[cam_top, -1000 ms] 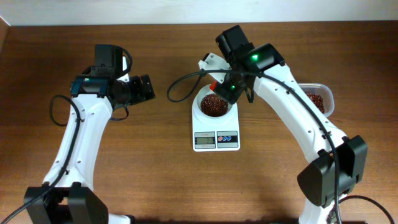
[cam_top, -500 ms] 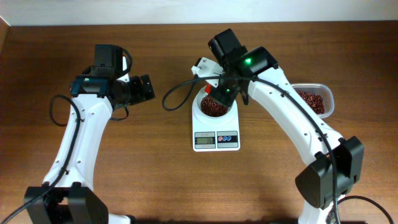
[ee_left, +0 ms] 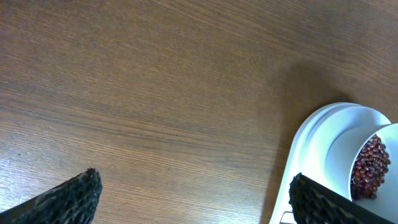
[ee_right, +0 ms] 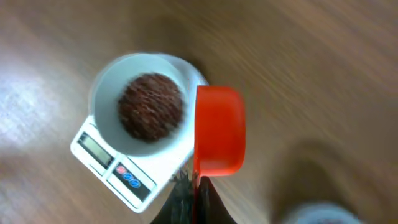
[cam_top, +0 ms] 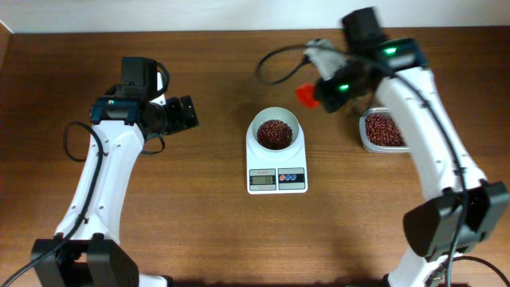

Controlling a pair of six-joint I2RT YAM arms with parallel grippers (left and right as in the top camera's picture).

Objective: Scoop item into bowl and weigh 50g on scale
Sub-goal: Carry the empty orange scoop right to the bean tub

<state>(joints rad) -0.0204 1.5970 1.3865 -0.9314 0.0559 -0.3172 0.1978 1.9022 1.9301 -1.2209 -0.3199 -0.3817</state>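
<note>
Holding an empty-looking red scoop in tightly closed jaws, the right gripper hangs between the bowl of beans on the scale ahead of it and the tub behind, drawing away from the scale.

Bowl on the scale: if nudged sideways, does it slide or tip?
Probably slides rather than tips: the bowl looks smooth-walled and sits on the flat top of the scale. The beans heaped inside likely add weight low down, steadying it. A sharp shove might shift the loose beans.
</note>
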